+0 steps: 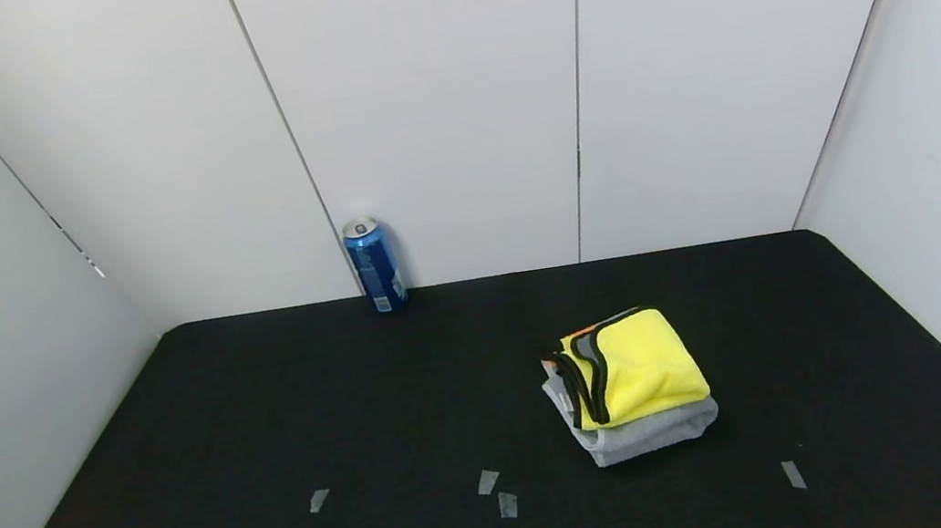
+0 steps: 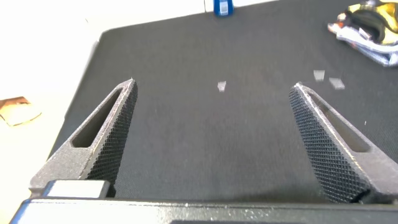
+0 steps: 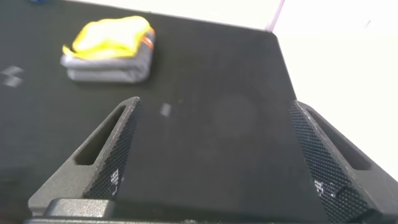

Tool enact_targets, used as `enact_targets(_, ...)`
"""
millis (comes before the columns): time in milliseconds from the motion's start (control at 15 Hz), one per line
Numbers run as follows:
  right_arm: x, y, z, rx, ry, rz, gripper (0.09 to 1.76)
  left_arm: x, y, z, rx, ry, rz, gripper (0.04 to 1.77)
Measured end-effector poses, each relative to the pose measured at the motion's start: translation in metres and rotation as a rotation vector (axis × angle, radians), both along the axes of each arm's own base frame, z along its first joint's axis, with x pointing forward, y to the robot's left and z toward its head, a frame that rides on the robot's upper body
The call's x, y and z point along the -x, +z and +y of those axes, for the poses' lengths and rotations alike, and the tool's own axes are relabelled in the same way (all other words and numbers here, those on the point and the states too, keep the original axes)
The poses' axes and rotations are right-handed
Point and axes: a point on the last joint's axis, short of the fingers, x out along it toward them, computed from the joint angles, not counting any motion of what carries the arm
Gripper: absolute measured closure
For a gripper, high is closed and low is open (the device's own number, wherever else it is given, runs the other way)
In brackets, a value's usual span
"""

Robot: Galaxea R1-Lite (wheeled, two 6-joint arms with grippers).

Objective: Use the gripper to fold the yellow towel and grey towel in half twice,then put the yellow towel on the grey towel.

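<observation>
— Looking at the bench (image 1: pixel 274 439), where's the stack relative to each set of fingers?

— Yellow towel (image 1: pixel 637 365) lies folded on top of the grey towel (image 1: pixel 651 434), both on the robot's right half of the bench. From the right gripper (image 3: pixel 214 155) the stack sits ahead of the fingers and off towards the left finger's side, well apart. From the left gripper (image 2: pixel 214 140) it's farther, way out beyond the right finger (image 2: pixel 323 143).

— So the right arm is nearer?

— By my reading, yes. Neither arm shows in the head view, so both look pulled back.

— Fingers?

— Both pairs spread wide, nothing between them, only bare bench.

— Long axis of the stack?

— The pile is nearly square; I can't name an axis with confidence. Black trim (image 1: pixel 584 382) faces the robot's left.

— Anything left to do?

— I'd judge the task done; no further grasp seems called for. A blue can (image 1: pixel 375 264) stands at the far edge, well clear
</observation>
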Motion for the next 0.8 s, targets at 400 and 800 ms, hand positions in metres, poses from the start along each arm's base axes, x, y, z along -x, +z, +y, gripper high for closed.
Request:
enact_targets(400,-0.0011,-0.0048,-0.0007,-0.084,-0.029,0.025,0.14,-0.0009,-0.006,0.0001,0.048,0.003,0.041,0.09)
enact_targets(800,-0.0012,-0.0051,-0.0007,-0.085,-0.032,0.027,0.14,-0.0008,-0.0063,0.0005,0.12,0.021,0.047,0.09)
